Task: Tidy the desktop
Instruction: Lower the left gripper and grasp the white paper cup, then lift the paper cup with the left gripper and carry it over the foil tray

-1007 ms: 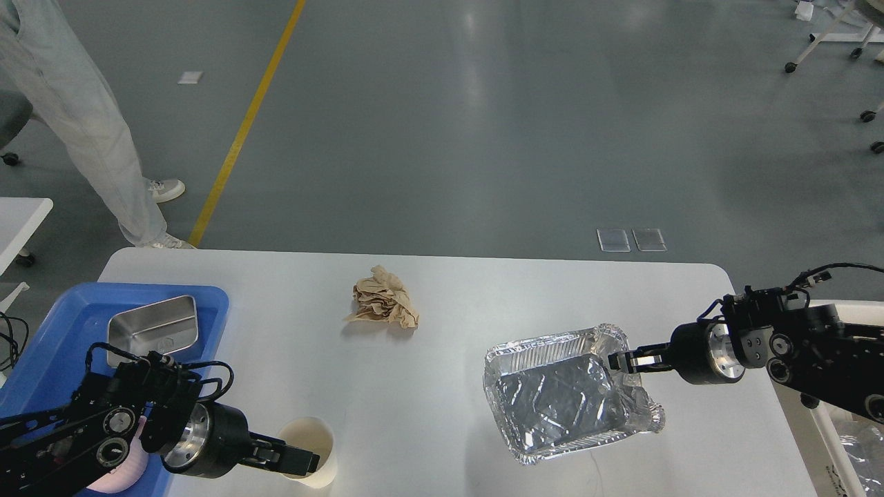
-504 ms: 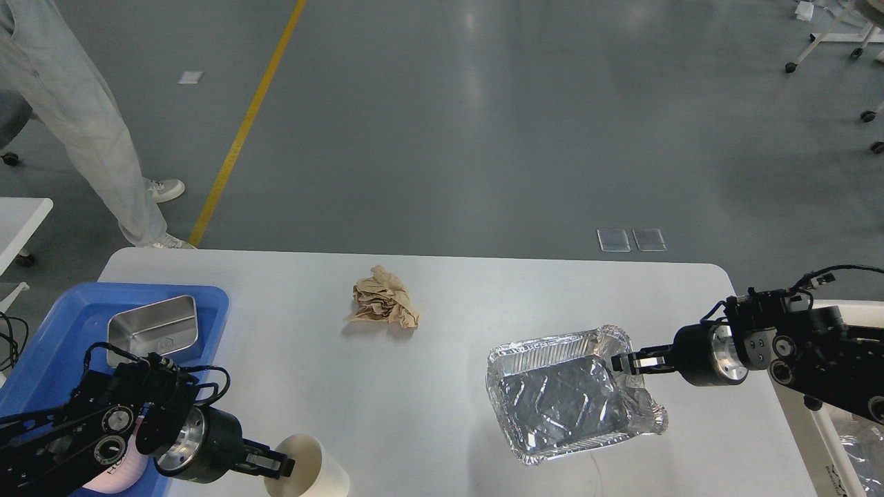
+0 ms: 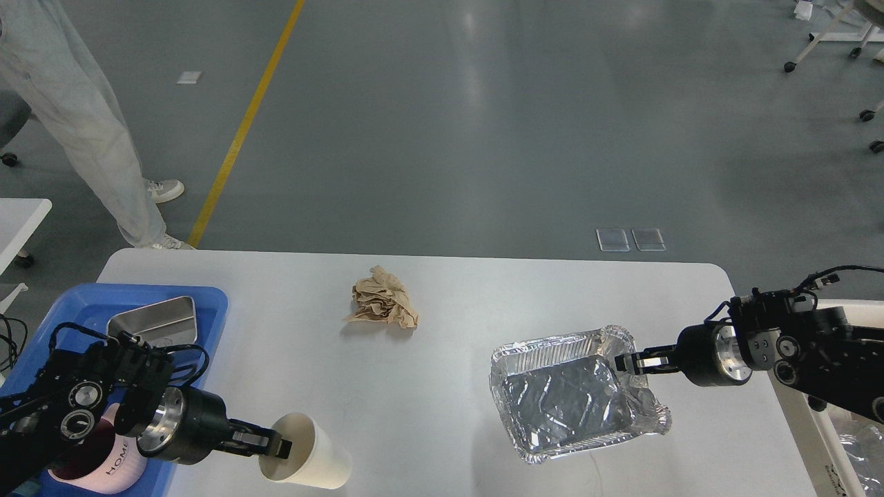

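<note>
Jaws clenched: left gripper (image 3: 282,447) on tipped paper cup (image 3: 307,461) rim, right gripper (image 3: 623,362) on foil tray (image 3: 566,400) edge; clearing desktop (image 3: 449,331), next carry cup to blue tray (image 3: 207,304).

One text can be read — "HOME", in dark letters on the pale pink side of a cup (image 3: 103,469) standing in the blue tray (image 3: 41,331). Nothing else legible shows.

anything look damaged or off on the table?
Yes. The foil tray is crumpled at its right corner, where the right tool pinches its rim. The paper cup in the left tool is tipped sideways. A wadded brown paper lies mid-desktop.
</note>
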Controlling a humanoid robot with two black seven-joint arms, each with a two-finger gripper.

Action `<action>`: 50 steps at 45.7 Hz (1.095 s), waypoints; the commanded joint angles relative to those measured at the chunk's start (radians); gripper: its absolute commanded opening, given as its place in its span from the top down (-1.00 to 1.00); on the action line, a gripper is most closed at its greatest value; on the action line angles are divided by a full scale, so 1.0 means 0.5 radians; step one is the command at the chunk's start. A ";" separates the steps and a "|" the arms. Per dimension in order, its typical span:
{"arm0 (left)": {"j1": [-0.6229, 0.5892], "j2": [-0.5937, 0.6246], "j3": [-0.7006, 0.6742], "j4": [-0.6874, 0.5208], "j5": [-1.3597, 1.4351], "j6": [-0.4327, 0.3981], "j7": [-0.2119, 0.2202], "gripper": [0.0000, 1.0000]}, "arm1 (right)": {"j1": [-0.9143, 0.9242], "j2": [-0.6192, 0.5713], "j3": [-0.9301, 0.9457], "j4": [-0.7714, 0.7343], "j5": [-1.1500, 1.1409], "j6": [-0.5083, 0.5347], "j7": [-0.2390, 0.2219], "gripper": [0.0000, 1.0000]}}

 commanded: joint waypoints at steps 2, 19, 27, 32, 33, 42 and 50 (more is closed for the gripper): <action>0.116 0.021 -0.293 0.017 -0.063 -0.008 -0.004 0.79 | 0.003 0.000 0.000 0.000 0.000 0.000 0.002 1.00; 0.441 0.110 -0.846 0.054 -0.364 -0.008 0.029 0.85 | 0.000 0.006 0.000 0.003 0.000 0.000 0.002 1.00; 0.386 0.346 -0.888 -0.023 -0.379 -0.008 0.023 0.87 | 0.003 0.009 0.000 0.009 0.000 0.000 0.002 1.00; 0.300 0.484 -0.916 -0.023 -0.465 -0.008 0.014 0.87 | 0.006 0.009 0.003 0.012 0.000 0.000 0.002 1.00; 0.294 0.512 -0.931 -0.023 -0.495 -0.008 0.014 0.87 | 0.006 0.009 0.003 0.012 0.000 0.000 0.002 1.00; 0.171 0.717 -0.977 -0.026 -0.710 -0.008 0.014 0.87 | 0.015 0.015 0.006 0.012 0.000 0.000 0.005 1.00; 0.018 0.907 -0.996 -0.026 -0.907 -0.008 0.008 0.87 | 0.027 0.021 0.006 0.015 0.000 0.000 0.005 1.00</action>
